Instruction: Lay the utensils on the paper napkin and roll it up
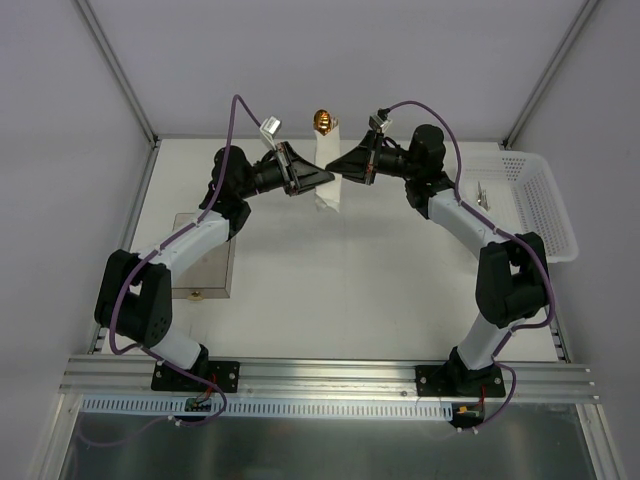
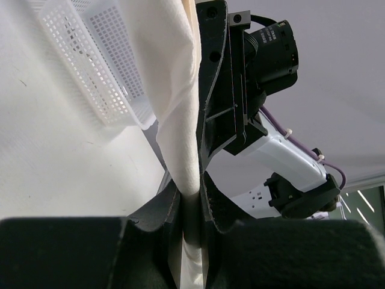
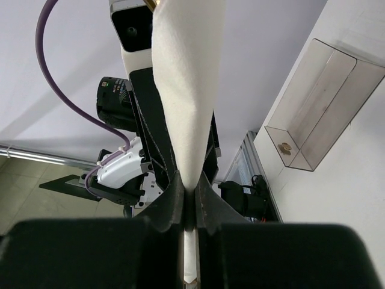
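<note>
The paper napkin [image 1: 328, 170] is rolled into a white tube held above the table at the back centre. A gold utensil end [image 1: 322, 121] sticks out of its far end. My left gripper [image 1: 326, 178] is shut on the roll from the left; in the left wrist view the napkin [image 2: 174, 96] runs between the pads. My right gripper [image 1: 336, 168] is shut on it from the right; in the right wrist view the napkin [image 3: 186, 90] narrows into the closed jaws. The rest of the utensils is hidden inside the roll.
A white perforated basket [image 1: 535, 205] stands at the right edge with a metal piece [image 1: 482, 194] in it. A clear plastic box [image 1: 205, 262] with a small gold object [image 1: 195, 295] sits at the left under the left arm.
</note>
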You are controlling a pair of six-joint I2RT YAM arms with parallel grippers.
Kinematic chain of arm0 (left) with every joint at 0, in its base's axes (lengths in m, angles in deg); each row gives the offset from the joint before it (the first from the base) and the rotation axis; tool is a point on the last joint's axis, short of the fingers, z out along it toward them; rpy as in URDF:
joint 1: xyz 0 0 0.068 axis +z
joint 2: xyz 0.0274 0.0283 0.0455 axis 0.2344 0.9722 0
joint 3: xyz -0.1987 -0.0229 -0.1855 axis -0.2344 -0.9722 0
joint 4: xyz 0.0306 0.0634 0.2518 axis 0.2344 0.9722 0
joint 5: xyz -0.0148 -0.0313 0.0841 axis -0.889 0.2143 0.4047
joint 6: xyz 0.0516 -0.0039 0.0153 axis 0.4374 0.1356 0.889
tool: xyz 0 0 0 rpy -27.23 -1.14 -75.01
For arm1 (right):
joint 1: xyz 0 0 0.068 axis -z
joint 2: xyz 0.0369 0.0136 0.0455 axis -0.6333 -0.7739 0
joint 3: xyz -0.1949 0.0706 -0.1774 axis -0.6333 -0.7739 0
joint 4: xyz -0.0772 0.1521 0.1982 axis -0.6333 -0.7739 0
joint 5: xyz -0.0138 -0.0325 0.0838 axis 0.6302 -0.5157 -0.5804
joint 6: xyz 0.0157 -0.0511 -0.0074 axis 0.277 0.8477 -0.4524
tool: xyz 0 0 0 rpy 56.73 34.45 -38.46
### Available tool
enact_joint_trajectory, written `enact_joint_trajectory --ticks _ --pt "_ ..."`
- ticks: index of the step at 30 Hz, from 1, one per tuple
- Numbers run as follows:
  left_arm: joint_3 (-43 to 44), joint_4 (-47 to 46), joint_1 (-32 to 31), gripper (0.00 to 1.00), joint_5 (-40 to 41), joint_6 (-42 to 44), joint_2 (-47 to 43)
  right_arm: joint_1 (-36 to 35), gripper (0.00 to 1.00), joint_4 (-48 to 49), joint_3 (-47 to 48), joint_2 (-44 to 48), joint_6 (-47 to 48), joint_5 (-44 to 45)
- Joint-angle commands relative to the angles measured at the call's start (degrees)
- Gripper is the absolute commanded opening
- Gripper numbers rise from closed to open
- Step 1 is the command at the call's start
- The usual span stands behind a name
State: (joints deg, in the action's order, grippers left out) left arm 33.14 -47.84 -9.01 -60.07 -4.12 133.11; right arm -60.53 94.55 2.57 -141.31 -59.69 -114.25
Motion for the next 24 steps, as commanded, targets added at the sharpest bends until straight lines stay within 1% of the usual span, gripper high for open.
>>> enact_joint_trajectory --ticks 1,4,5,7,8,10,11,13,14,15,16,17,18,19,20,21,22,23,24 --pt "1.1 -5.5 -0.9 0.02 -1.8 1.1 -0.8 0.0 0.00 0.8 1.8 -0.4 0.5 -1.1" --pt "1.9 -2.8 -0.8 0.13 -2.3 2.7 -0.9 0.9 0.00 0.8 2.2 -0.4 1.2 -1.5" --pt "2.2 -2.0 -0.8 0.22 -2.3 3.3 -1.3 1.2 0.00 0.7 2.3 -0.2 1.4 -1.6" --pt "3.0 1.4 -0.5 0.34 -2.3 5.2 -1.5 2.4 0.00 0.7 2.5 -0.1 1.9 -2.1" --pt "3.3 2.9 -0.4 0.44 -2.3 5.9 -1.6 2.9 0.00 0.6 2.6 0.0 2.1 -2.4" --pt "4.0 6.5 0.2 0.50 -2.2 7.7 -1.8 4.4 0.00 0.5 2.6 0.5 2.9 -3.4" --pt "4.1 8.1 1.0 0.55 -1.2 8.3 -2.2 4.9 0.00 0.4 2.5 0.6 3.3 -4.0" --pt "4.3 11.1 2.1 0.59 -0.7 9.7 -2.5 6.2 0.00 -0.2 2.1 1.5 5.3 -5.0" --pt "4.6 11.7 2.7 0.64 -0.9 10.1 -2.6 6.6 0.00 -1.6 2.0 1.9 6.2 -5.4" --pt "5.4 12.9 3.7 0.71 -1.0 10.7 -2.5 7.5 0.00 -2.2 1.9 2.4 7.1 -6.4" --pt "5.9 16.1 4.1 0.75 -1.2 12.9 -2.4 8.0 0.00 -4.7 2.0 2.8 9.8 -6.9" --pt "6.8 18.3 4.5 0.76 -1.3 14.4 -2.2 8.5 0.00 -6.4 2.2 3.0 11.5 -7.5" --pt "7.8 20.6 4.9 0.82 -1.8 16.1 -1.9 9.8 0.00 -8.0 2.4 3.3 13.2 -9.2" --pt "10.4 23.3 5.0 0.92 -2.3 19.8 -1.4 10.5 0.00 -9.5 3.0 3.5 14.9 -10.5" --pt "12.1 28.6 5.0 0.95 -3.0 21.5 0.2 11.6 0.00 -12.5 3.2 3.7 17.9 -11.9" --pt "13.5 30.5 5.0 0.98 -5.0 22.7 1.2 13.9 0.00 -14.1 3.4 3.8 19.3 -14.4" --pt "16.2 32.0 5.0 0.99 -6.2 24.0 2.3 15.2 0.00 -18.5 3.8 3.9 20.9 -15.8" --pt "17.2 32.9 5.0 0.99 -7.4 24.3 4.4 16.7 0.00 -22.5 5.4 3.8 26.2 -17.5" --pt "17.8 33.4 5.0 0.99 -8.7 24.3 5.3 19.9 0.00 -27.5 6.7 3.6 30.4 -18.8"
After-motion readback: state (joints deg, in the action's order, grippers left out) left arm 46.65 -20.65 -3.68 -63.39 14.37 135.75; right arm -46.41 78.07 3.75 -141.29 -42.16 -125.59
